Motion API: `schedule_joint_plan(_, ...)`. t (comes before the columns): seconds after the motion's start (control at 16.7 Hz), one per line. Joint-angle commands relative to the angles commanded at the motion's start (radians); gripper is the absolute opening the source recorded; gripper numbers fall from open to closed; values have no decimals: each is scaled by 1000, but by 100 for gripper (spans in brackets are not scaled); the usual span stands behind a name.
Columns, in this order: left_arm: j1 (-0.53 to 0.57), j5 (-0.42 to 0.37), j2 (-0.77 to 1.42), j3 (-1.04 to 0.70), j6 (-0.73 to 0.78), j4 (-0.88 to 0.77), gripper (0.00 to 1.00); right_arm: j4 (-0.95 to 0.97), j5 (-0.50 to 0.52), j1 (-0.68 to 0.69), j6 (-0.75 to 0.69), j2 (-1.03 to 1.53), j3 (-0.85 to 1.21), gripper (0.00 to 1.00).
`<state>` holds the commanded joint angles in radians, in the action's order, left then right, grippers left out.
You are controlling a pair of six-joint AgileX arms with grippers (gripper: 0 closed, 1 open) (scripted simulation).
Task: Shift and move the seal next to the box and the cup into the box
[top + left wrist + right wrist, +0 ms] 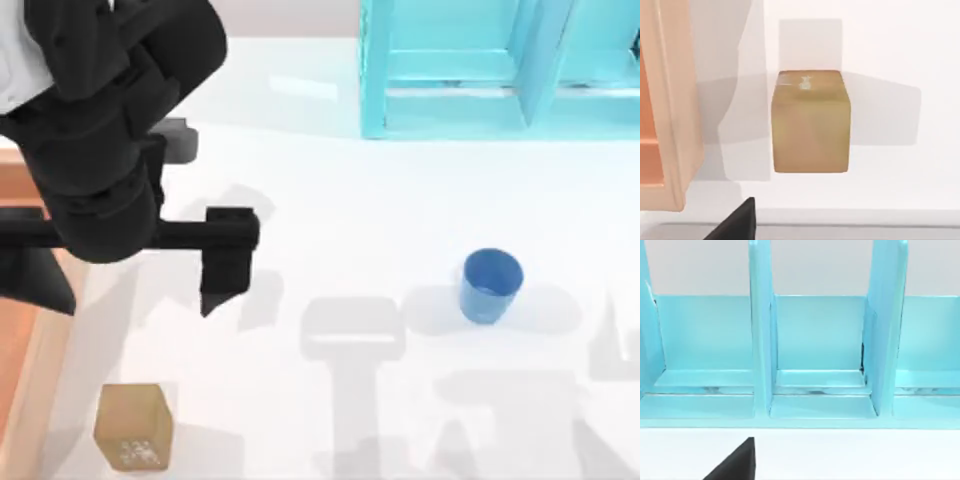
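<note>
Seal (134,427): golden-tan cube, pale speckled face | cup (490,285): blue, upright

Seal (133,427) on table (380,200), just beside box (22,340) rim, below left gripper (222,285). Cup (490,285) well right of gripper. Shelf unit (500,65) behind.

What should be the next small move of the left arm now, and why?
Probably move the left gripper right, away from the seal and toward the cup. In the top view the seal stands free on the table, beside the box rim, with the gripper above and apart from it. The cup is also outside the box.
</note>
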<state>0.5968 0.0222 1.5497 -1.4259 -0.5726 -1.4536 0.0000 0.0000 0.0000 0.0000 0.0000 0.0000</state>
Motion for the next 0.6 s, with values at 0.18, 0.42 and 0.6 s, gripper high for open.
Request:
schedule_joint_plan(0.18, 68, 23, 196, -214, -67, -14, 100, 0, 0, 0, 0, 0, 0, 100)
schedule_joint_plan(0.42, 174, 60, 495, -556, -168, -27, 100, 0, 0, 0, 0, 0, 0, 100)
schedule_joint_plan(0.6, 251, 88, 703, -797, -240, -26, 100, 0, 0, 0, 0, 0, 0, 100)
